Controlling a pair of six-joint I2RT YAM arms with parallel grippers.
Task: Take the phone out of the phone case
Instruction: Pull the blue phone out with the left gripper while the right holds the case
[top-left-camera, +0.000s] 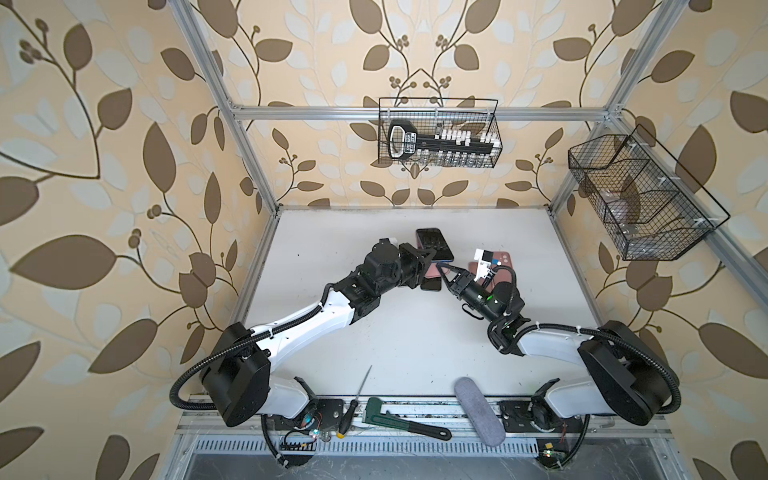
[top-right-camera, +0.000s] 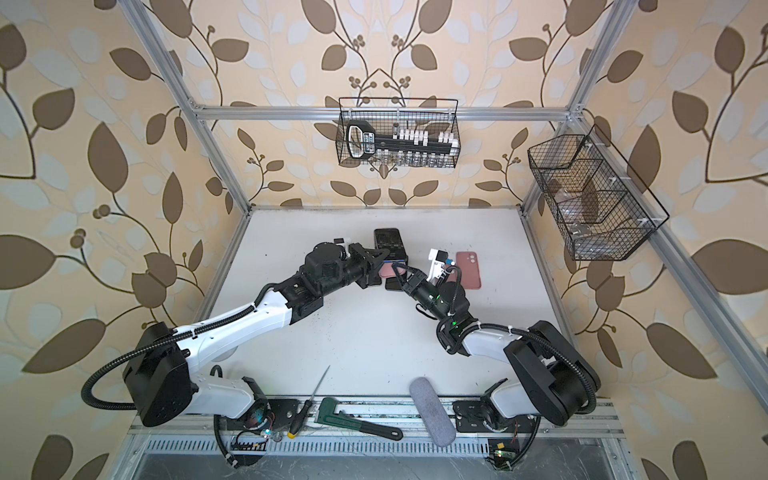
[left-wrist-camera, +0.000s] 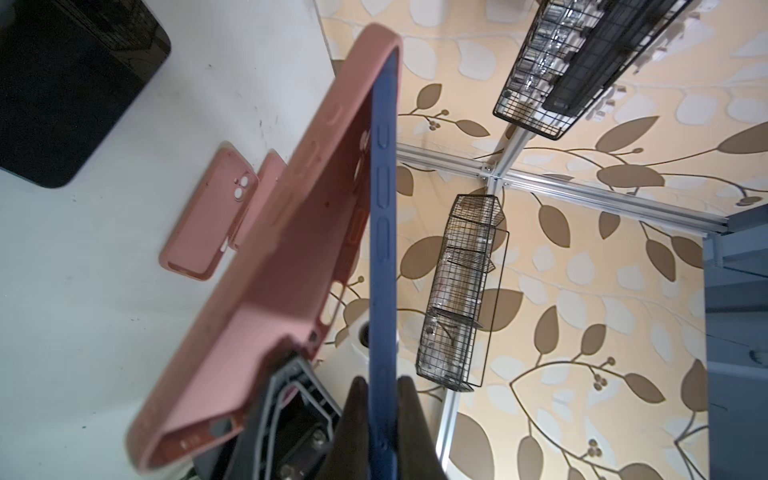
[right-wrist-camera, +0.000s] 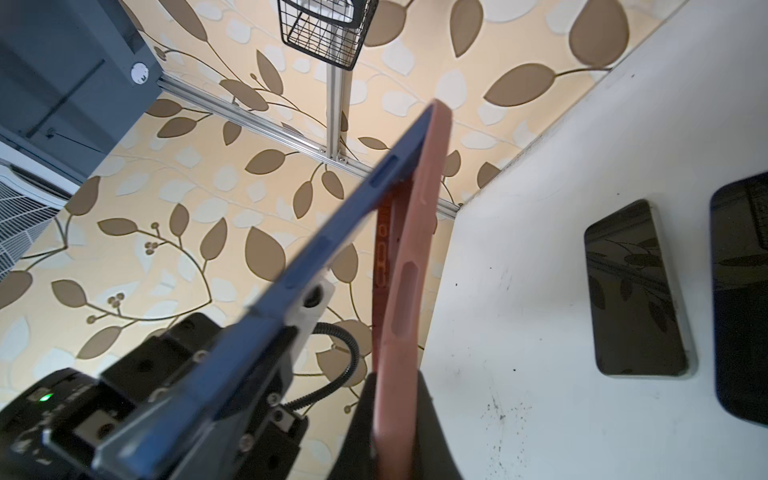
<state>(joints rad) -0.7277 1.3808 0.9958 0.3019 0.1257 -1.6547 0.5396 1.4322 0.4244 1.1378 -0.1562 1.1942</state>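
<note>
**Inspector:** Surface and room?
**Assistant:** White table (top-left-camera: 395, 332), scuffed and black-specked. Leaf-patterned wallpaper (top-left-camera: 104, 208) on every wall. One wire basket (top-left-camera: 438, 133) hangs on the far wall, a second basket (top-left-camera: 640, 195) on the right.
**Inspector:** The phone?
**Assistant:** The blue phone (left-wrist-camera: 383, 208) is held above mid-table. The left gripper (left-wrist-camera: 382, 395) is clamped on its edge and the right gripper (right-wrist-camera: 395, 386) on the pink phone case (right-wrist-camera: 411, 249). The case is splayed off at one end and seated at the other.
**Inspector:** Loose items?
**Assistant:** A spare pink case (top-right-camera: 468, 270) lies flat to the right, and a dark handset (top-left-camera: 434, 243) lies just beyond the grippers.
</note>
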